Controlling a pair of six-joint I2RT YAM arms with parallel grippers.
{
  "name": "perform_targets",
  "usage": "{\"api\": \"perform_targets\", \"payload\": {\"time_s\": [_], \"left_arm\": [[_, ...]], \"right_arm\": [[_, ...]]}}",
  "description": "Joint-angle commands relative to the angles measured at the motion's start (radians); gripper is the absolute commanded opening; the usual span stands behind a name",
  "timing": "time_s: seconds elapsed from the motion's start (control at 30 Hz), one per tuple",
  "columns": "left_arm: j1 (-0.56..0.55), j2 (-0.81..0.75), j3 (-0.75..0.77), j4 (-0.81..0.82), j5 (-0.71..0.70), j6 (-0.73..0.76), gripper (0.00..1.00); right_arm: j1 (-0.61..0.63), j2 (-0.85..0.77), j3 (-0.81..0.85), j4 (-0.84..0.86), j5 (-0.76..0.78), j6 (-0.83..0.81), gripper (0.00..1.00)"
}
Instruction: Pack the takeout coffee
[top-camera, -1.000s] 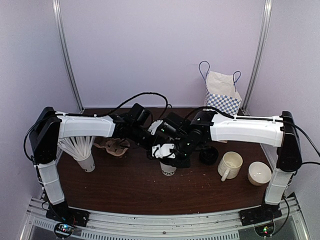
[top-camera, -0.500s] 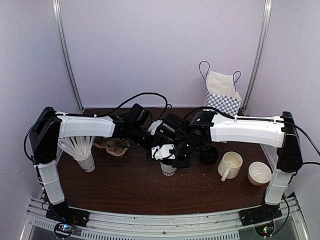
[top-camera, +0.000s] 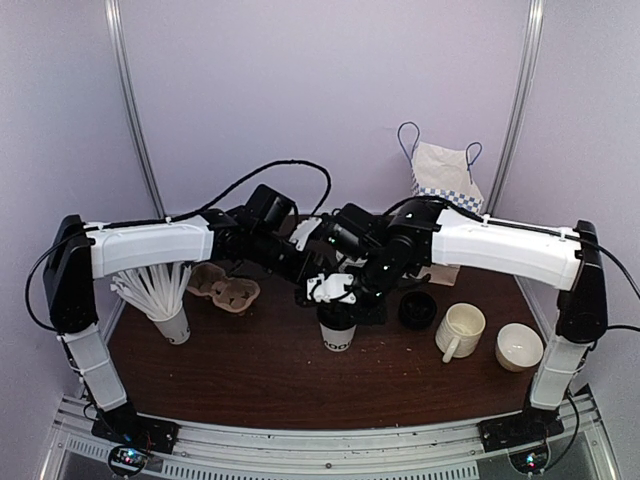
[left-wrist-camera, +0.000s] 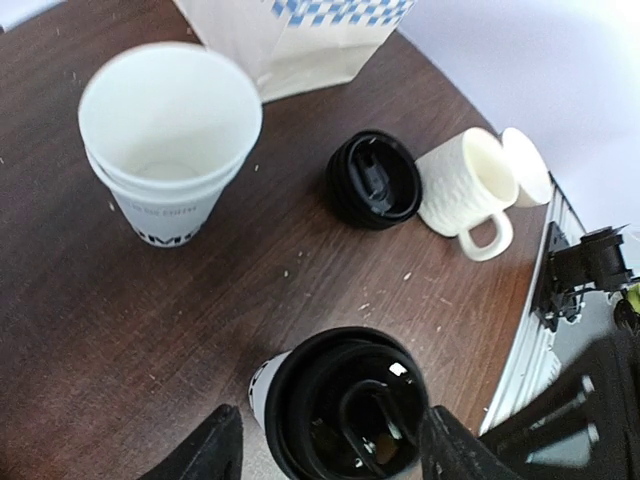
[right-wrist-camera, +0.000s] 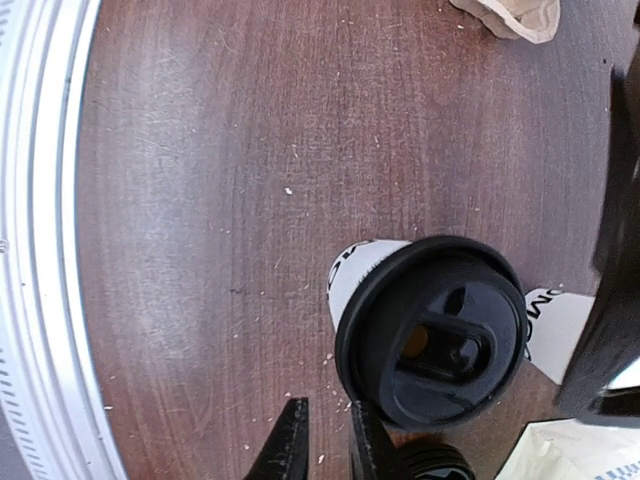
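Grippers (top-camera: 335, 285) overlap above lidded cup (top-camera: 337, 331), jaws obscured.

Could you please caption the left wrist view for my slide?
Open left gripper above a lidded cup, beside an empty cup, spare lid and mug.

Dark wooden table (top-camera: 250, 375) under lidded cup (top-camera: 337, 328), open cup (left-wrist-camera: 170, 140), loose lid (left-wrist-camera: 374, 180), mug (top-camera: 459, 330), bag (top-camera: 445, 180)

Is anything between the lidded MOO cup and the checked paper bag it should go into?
On the table, the open cup and the spare black lid sit roughly between the lidded cup and the paper bag. Lifted over them, nothing visible blocks it.
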Motion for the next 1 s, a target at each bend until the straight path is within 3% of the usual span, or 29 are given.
{"api": "perform_targets", "payload": {"time_s": [0.0,0.1,0.13,0.17,0.33,0.43,0.67,0.97], "left_arm": [[-0.004,-0.092,0.009,-0.012,-0.009,0.085,0.64],[-0.015,-0.127,-0.01,-0.048,-0.007,0.2,0.68],[-0.023,-0.135,-0.011,-0.072,-0.017,0.241,0.91],[-0.033,-0.144,-0.012,-0.093,-0.024,0.282,0.97],[-0.096,-0.154,-0.004,-0.162,-0.106,0.459,0.97],[-0.132,-0.126,0.022,-0.202,-0.221,0.529,0.98],[-0.166,-0.016,0.144,-0.317,-0.263,0.591,0.91],[-0.166,0.068,0.216,-0.34,-0.276,0.517,0.91]], "right_arm": [[-0.095,-0.109,0.033,-0.101,-0.139,0.004,0.2],[-0.201,-0.182,-0.018,-0.13,-0.278,-0.026,0.3],[-0.249,-0.211,-0.041,-0.134,-0.348,-0.04,0.34],[-0.302,-0.237,-0.076,-0.134,-0.418,-0.052,0.38],[-0.615,-0.353,-0.219,-0.037,-0.704,0.01,0.5],[-0.711,-0.406,-0.291,0.035,-0.767,0.044,0.55],[-0.763,-0.424,-0.34,0.109,-0.751,0.076,0.59],[-0.764,-0.424,-0.356,0.121,-0.775,0.073,0.61]]}}
